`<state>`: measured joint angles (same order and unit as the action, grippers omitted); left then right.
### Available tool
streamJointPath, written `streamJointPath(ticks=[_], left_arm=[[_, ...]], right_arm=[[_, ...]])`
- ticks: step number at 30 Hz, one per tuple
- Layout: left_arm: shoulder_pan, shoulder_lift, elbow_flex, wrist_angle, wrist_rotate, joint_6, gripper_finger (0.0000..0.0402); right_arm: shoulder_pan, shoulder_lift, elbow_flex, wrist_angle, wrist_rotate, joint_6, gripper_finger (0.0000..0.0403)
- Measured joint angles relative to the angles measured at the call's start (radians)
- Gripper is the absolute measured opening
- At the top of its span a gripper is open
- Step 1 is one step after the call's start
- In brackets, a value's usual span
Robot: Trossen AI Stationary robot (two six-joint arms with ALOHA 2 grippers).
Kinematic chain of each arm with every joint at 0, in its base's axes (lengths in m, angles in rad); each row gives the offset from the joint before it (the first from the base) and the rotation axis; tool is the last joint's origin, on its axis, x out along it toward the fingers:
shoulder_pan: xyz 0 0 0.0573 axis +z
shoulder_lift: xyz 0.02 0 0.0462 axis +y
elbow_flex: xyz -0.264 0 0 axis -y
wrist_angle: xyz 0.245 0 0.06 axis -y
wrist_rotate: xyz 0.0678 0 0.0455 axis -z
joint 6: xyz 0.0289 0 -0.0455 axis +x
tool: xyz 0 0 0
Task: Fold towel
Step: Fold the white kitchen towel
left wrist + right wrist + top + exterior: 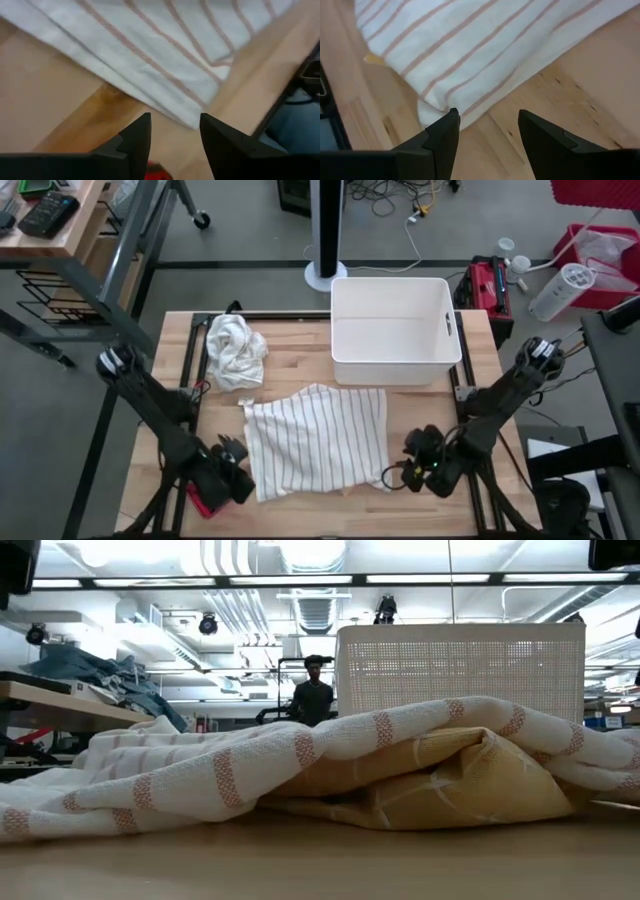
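- The pale wooden bench carries everything, with a dark arm at each near corner.
- A white-and-rust striped cloth towel lies spread but rumpled on the near middle of the bench, between the two grippers; the low view shows a yellow layer under its folds.
- A white rectangular plastic bin stands at the far side of the bench, just beyond the towel.
- A crumpled white cloth sits at the far left, beside the bin and apart from the towel.
- The left gripper hovers low at the towel's near left corner, its jaws apart and holding nothing.
- The right gripper hovers at the towel's near right corner, jaws likewise apart and empty.
- A person stands far back in the room.
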<state>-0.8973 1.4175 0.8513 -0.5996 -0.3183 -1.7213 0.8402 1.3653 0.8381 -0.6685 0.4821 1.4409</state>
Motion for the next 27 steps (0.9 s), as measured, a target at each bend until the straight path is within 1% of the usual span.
streamJointPath(ticks=[5,9,13,20,27], left_arm=[[0.018,0.102,0.028,0.036,0.0,-0.009,0.0171],[0.03,0.19,0.06,0.033,0.097,-0.032,0.0167],[0.031,0.256,0.096,0.028,0.103,-0.023,0.0158],[0.032,0.315,0.139,0.039,0.091,-0.015,0.0148],[0.032,0.336,0.151,0.059,0.082,-0.015,0.0152]], right_arm=[[0.0,0.013,0.002,0.004,-0.012,0.003,0.0197],[0.0,0.012,0.002,0.002,-0.011,0.007,0.0197],[0.0,0.012,0.002,0.003,-0.011,0.001,0.0196],[0.0,0.012,0.002,0.002,-0.012,0.001,0.0195],[0.0,0.023,0.002,0.004,-0.031,0.019,0.0194]])
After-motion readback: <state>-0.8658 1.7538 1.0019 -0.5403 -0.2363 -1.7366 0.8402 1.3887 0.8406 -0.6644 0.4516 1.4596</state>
